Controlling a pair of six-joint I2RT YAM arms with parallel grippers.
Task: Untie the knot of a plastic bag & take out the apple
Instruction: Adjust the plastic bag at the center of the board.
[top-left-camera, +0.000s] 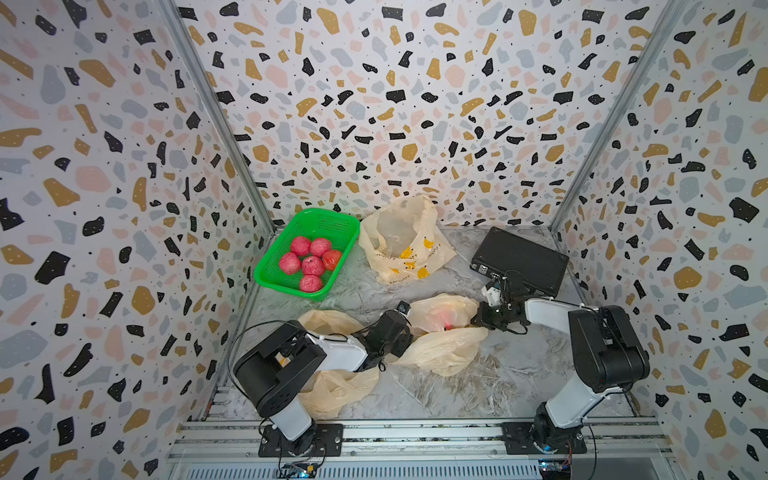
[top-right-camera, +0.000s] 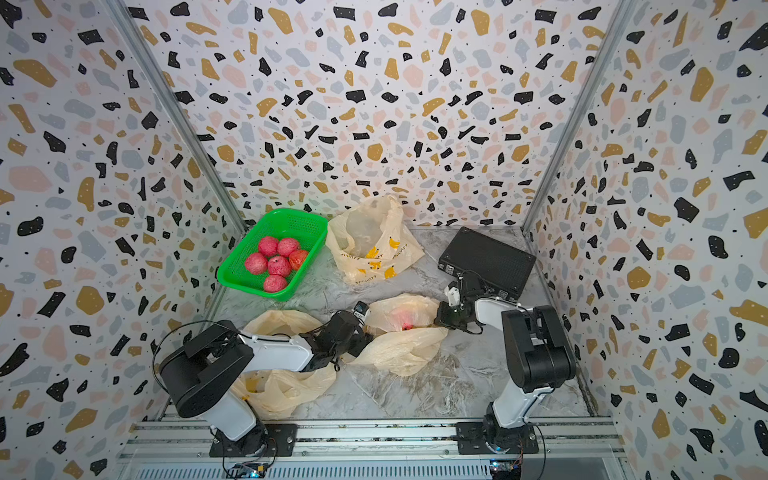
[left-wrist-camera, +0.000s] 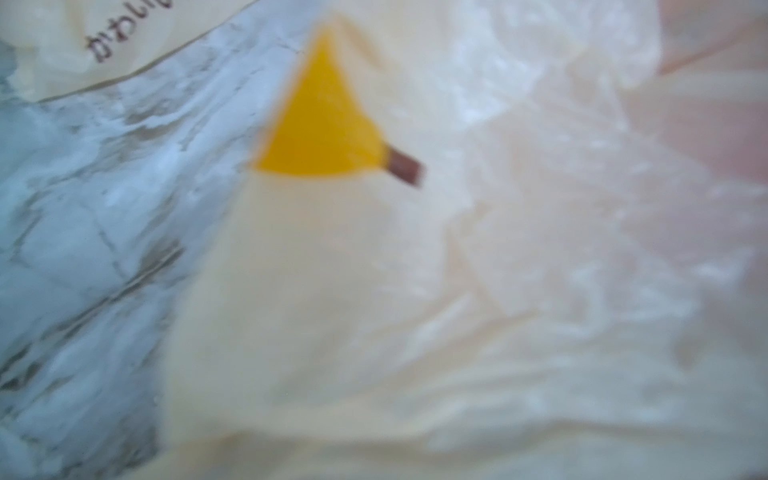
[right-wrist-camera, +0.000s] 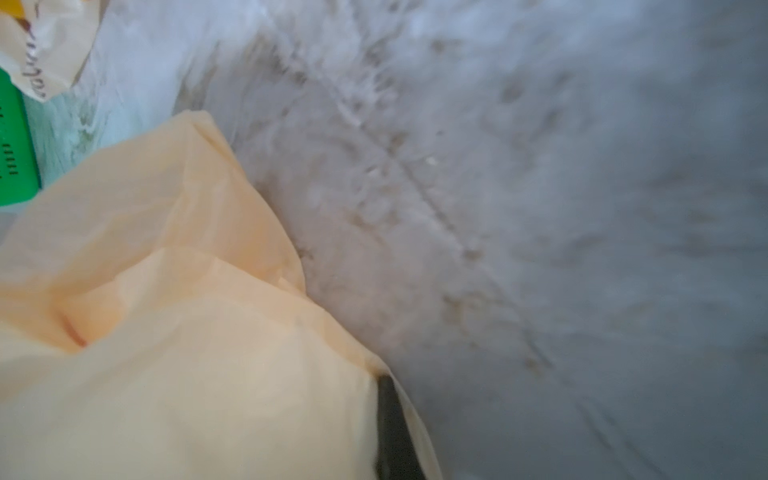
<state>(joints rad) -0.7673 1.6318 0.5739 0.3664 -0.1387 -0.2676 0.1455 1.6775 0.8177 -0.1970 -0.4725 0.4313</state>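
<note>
Apple (top-left-camera: 447, 321) only a red glow through thin film, inside cream plastic bag (top-left-camera: 432, 307), directly between both sets of jaws. Bag slumped on marbled tabletop (top-left-camera: 498, 374); knot not discernible. Right gripper (top-left-camera: 477, 321) closed, pinching the bag's near edge; in the wrist view, film draped over one dark finger (right-wrist-camera: 392, 428). Left gripper (top-left-camera: 409, 329) against the bag's opposite side, fingertips buried under plastic; cannot tell whether parted or clamped. Left wrist view filled with blurred film and a yellow banana print (left-wrist-camera: 324, 124). Beyond the left jaws: green basket (top-left-camera: 332, 218) holding six red apples (top-left-camera: 312, 266). Beyond the gap between the jaws: open banana-printed bag (top-left-camera: 399, 245). Behind the right jaws: black case (top-left-camera: 523, 259). Under the left arm: more crumpled bags (top-left-camera: 336, 388).
</note>
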